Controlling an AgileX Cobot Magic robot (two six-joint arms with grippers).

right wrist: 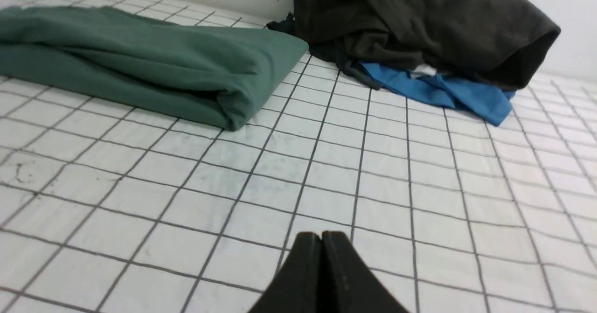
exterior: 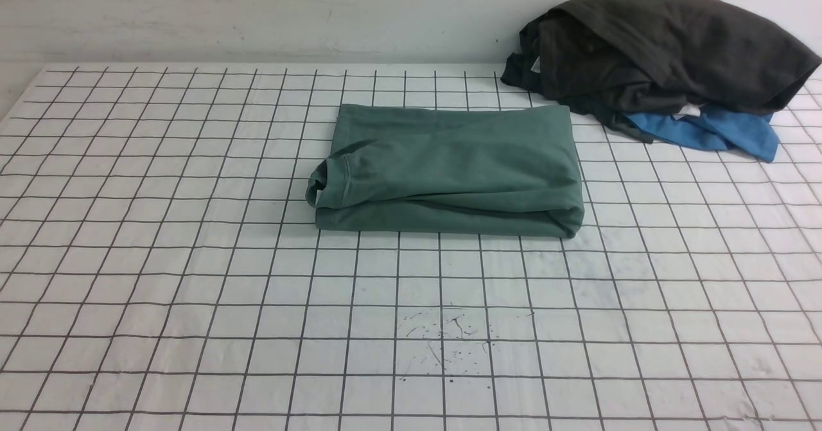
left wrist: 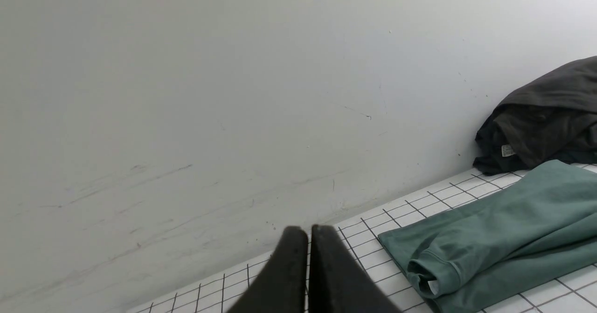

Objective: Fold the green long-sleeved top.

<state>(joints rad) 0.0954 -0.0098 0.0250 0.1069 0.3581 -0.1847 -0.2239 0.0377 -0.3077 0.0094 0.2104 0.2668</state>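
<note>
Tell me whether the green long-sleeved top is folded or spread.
Folded: the green long-sleeved top lies as a compact, layered rectangle, its ribbed collar bunched at one end.

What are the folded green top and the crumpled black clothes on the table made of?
The folded green top looks like soft, matte cotton: it bends in smooth, thick folds. The crumpled black clothes look like dull woven cloth, maybe cotton too, with stiffer creases.

Front view looks down and forward over the white, black-gridded table [exterior: 192, 328]; lower, nearer wrist views share the folded dark-green cotton top [exterior: 462, 167] — left's lower right, right's upper left.
</note>
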